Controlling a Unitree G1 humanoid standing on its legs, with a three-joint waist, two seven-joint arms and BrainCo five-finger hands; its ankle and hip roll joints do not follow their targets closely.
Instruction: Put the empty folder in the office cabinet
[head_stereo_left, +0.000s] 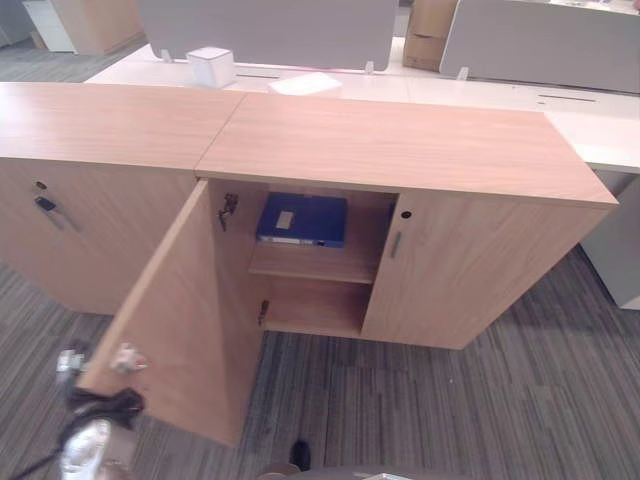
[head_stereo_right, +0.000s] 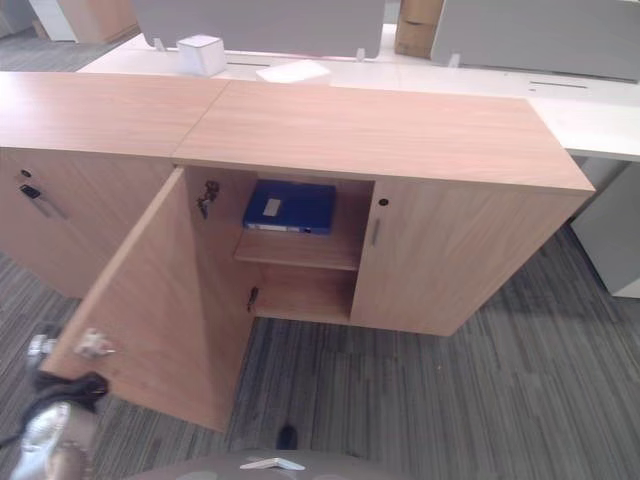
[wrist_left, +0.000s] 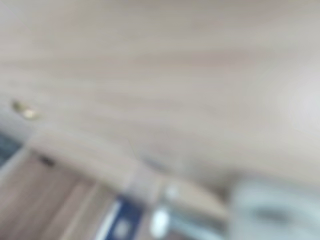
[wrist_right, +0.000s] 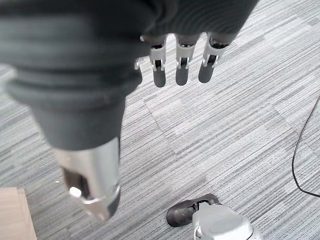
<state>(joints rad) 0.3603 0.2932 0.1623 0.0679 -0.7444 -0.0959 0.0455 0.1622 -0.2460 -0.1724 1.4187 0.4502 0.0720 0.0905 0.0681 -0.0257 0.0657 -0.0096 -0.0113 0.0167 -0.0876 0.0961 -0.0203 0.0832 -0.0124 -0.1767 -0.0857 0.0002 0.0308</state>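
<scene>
A blue folder (head_stereo_left: 302, 218) lies flat on the upper shelf inside the wooden office cabinet (head_stereo_left: 400, 145). The cabinet's left door (head_stereo_left: 185, 310) is swung wide open towards me. My left hand (head_stereo_left: 105, 400) is at the upper outer corner of that door, low on the left of my view, and the left wrist view shows the door's wood (wrist_left: 160, 75) from very close. My right hand (wrist_right: 181, 65) hangs over the grey carpet with its fingers straight and nothing in it, well away from the cabinet.
The cabinet's right door (head_stereo_left: 470, 270) is closed. A second closed cabinet (head_stereo_left: 90, 230) with a key in its lock adjoins on the left. Behind them, a white desk holds a white box (head_stereo_left: 211, 66) and a paper (head_stereo_left: 305, 84). Striped carpet (head_stereo_left: 450, 410) lies in front.
</scene>
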